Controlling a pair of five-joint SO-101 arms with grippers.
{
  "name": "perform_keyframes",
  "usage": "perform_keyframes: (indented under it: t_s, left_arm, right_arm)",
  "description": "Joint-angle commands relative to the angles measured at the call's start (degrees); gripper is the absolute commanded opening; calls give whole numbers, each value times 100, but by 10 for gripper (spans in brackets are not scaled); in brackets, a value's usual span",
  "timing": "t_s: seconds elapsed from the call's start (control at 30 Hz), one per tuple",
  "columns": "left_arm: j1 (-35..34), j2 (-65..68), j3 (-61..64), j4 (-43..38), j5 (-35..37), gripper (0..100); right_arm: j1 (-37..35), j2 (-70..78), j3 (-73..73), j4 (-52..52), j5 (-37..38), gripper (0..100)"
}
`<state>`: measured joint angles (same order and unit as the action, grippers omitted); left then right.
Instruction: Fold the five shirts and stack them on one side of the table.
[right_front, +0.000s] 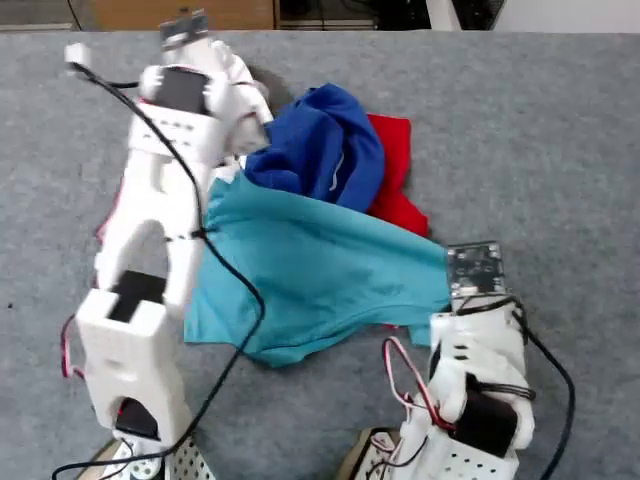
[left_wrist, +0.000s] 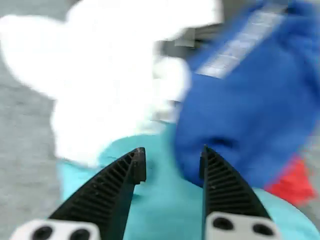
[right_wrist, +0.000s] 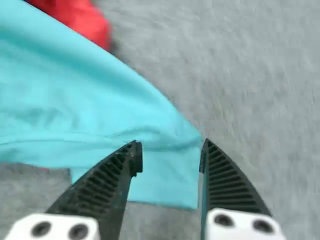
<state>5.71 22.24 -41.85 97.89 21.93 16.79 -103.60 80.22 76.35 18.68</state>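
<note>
Hovering with jaws apart over the teal shirt (right_front: 320, 270) on the worktop (right_front: 560, 150), the left gripper (left_wrist: 172, 162) may pinch the adjoining blue shirt (right_front: 320, 150) too; the right gripper (right_wrist: 170, 155), likewise apart, stands at the teal shirt's corner.

Grey, felt-like tabletop (right_front: 560, 150) fills most of the high view, evenly lit, no hard shadows. Past its far edge: a wooden panel (right_front: 200, 12) on the left, a dark gap (right_front: 340, 12) mid-frame, a white surface (right_front: 565, 12) on the right.
</note>
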Motion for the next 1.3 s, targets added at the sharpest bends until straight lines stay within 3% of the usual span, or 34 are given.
perform_keyframes:
  t_s: [0.0, 0.27, 0.5, 0.67, 0.87, 1.07, 1.27]
  left_arm:
    - [-756, -84, 237, 70, -651, 187]
    - [-1864, -338, 607, 299, -2101, 182]
    - [-2259, -1895, 1662, 290, -2681, 183]
    - [-2259, -3037, 2629, 290, -2752, 186]
    - [-2629, -3934, 3692, 281, -2760, 186]
    - [-3226, -4391, 4800, 79, -2769, 186]
    - [-3349, -4857, 5530, -114, -2769, 183]
  right_arm:
    - [-541, -593, 13, -431, 9, 207]
    - [-1059, 1376, -1059, -712, -53, 207]
    - [-1912, 4708, -3292, -756, -1116, 207]
    - [-2949, 6176, -4198, -765, -2171, 207]
    - [-4048, 7442, -4778, -818, -2611, 207]
    - [-4163, 9112, -5455, -1336, -2690, 203]
    - [-4136, 10835, -6211, -1266, -2681, 200]
